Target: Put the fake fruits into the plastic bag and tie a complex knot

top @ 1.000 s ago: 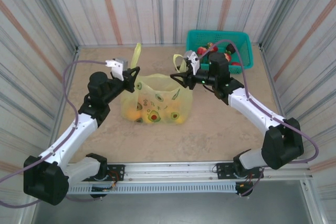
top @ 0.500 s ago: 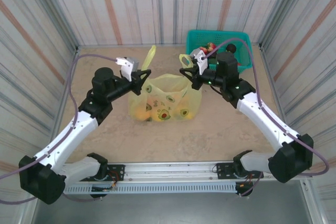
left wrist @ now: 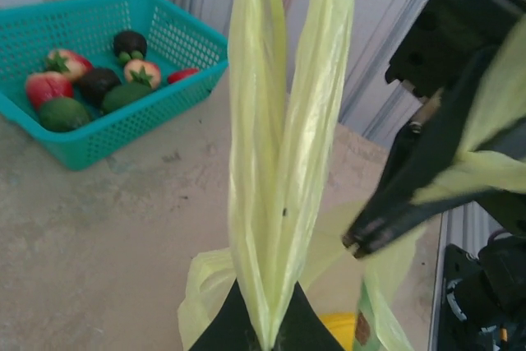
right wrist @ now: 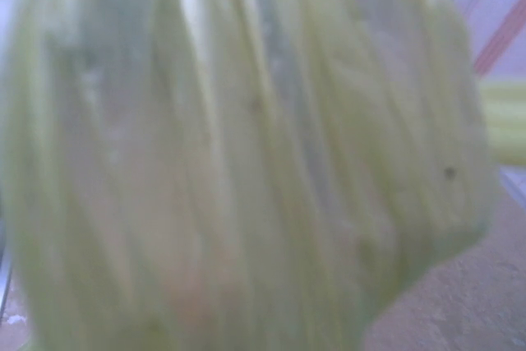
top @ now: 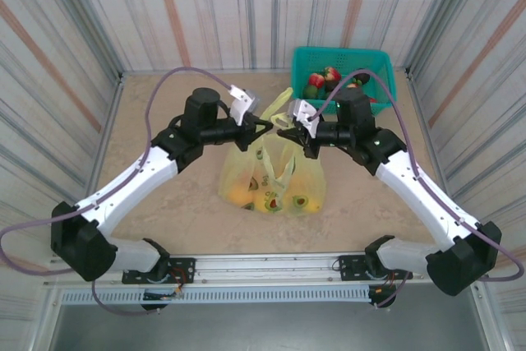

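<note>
my left claw [top: 264,125] and right claw [top: 284,131] each pinch a handle of the plastic bag [top: 301,172], which stretches upright beneath them, fake fruits [top: 244,195] lowest.

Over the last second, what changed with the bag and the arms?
The left arm swung inward: left gripper and right gripper, formerly at opposite sides of the plastic bag, now nearly meet above it. The right one shut on its handle; the left kept hold. The bag shifted right, handles drawn up together. Unmoved: teal basket; fake fruits still bagged.
</note>
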Tool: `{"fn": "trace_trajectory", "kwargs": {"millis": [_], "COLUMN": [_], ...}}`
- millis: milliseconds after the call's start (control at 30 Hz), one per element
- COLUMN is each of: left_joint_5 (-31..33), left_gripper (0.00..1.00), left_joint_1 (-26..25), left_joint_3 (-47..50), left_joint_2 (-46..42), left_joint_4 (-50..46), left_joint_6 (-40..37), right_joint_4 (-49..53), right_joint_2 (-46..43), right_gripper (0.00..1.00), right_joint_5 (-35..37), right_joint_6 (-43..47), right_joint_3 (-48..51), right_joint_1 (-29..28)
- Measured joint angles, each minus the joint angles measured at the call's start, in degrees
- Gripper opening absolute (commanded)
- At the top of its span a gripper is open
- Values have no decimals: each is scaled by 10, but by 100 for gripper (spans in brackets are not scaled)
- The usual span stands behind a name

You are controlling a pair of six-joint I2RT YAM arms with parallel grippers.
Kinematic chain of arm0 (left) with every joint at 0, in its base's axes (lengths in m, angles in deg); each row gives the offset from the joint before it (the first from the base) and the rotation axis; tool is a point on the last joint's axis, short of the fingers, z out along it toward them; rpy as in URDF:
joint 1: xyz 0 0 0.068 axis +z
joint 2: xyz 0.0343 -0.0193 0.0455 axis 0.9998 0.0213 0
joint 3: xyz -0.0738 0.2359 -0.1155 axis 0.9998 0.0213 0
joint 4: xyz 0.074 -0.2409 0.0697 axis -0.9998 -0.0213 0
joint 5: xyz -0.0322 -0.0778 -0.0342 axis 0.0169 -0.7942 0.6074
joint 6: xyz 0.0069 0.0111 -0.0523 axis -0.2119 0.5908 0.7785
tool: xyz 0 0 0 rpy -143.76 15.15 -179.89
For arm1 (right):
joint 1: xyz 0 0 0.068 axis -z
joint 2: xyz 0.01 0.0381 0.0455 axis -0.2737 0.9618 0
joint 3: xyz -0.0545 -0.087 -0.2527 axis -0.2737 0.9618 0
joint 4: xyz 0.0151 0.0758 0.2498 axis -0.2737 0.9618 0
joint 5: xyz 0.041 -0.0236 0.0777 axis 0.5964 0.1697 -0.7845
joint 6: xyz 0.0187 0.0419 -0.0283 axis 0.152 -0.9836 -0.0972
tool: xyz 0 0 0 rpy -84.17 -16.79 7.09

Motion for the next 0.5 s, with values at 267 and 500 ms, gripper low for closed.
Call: {"fn": "trace_trajectory", "kwargs": {"millis": [267, 500], "left_joint_5": [-15, -14], "left_gripper": [0, 0], "left_joint_1": [-19, -19], "left_joint_3": [-23, -23], "left_joint_2": [22, 21], "left_joint_4": [-10, -8], "left_joint_6": [-17, -37], "right_joint_4": [7, 7], "right_joint_2": [16, 14], "right_gripper": [0, 0], "right_joint_5": [10, 9], "right_joint_6": [12, 7], "right_joint_3": [0, 0], "right_joint_1": [-14, -3]}}
